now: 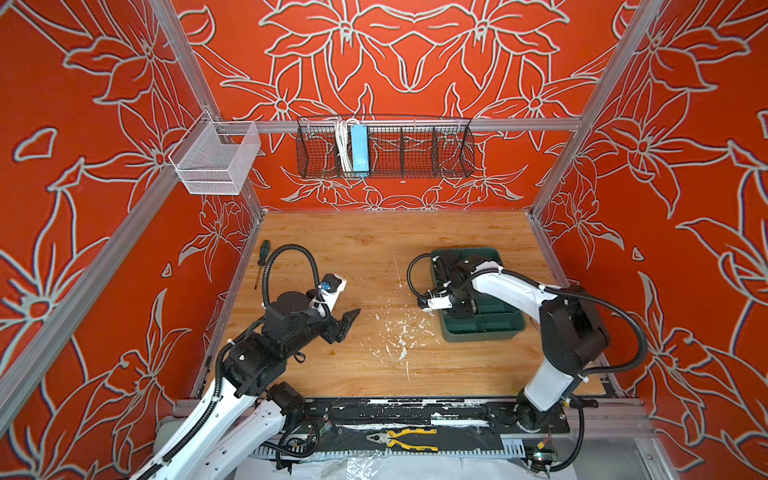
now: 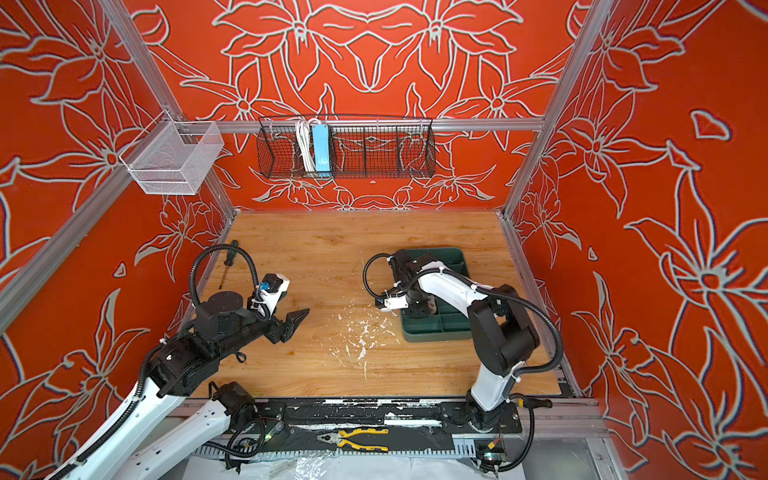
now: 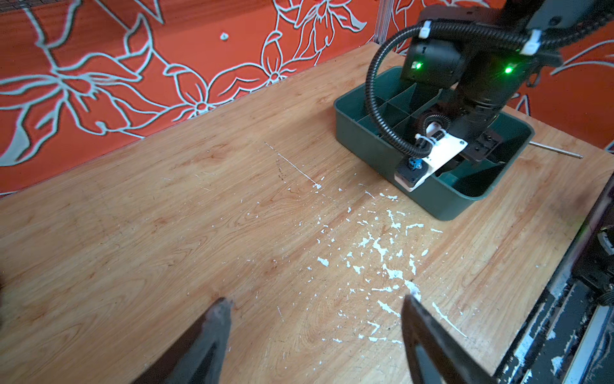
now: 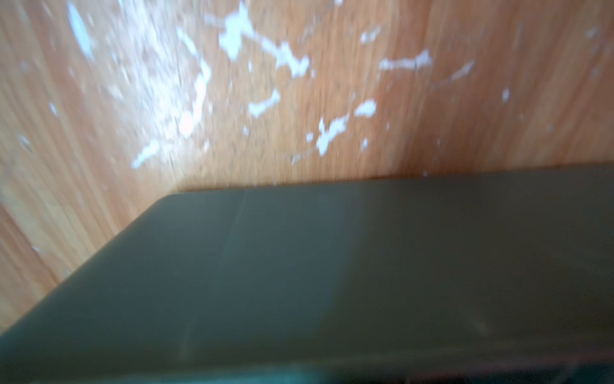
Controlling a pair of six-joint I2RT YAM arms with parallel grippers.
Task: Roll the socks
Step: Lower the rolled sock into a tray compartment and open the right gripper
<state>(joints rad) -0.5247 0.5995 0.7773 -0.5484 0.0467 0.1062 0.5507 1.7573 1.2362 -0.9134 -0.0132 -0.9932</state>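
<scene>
Finding no socks on the table [image 1: 374, 257], we judge them hidden in the green tray [image 1: 484, 332] beneath the right end effector [image 1: 459, 307], whose grip we cannot tell. We note the left end effector [image 3: 315, 316] wide open, empty, and advise lifting slowly, clear of the dividers.

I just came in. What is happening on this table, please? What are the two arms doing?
The right arm reaches down into the green divided tray on the right side of the wooden table. Its pincer is hidden inside the tray, so I cannot tell whether it grips anything. The left pincer hangs open and empty above the bare wood, near the white flecks. No sock shows in any view, so the rolling has not visibly begun.
</scene>
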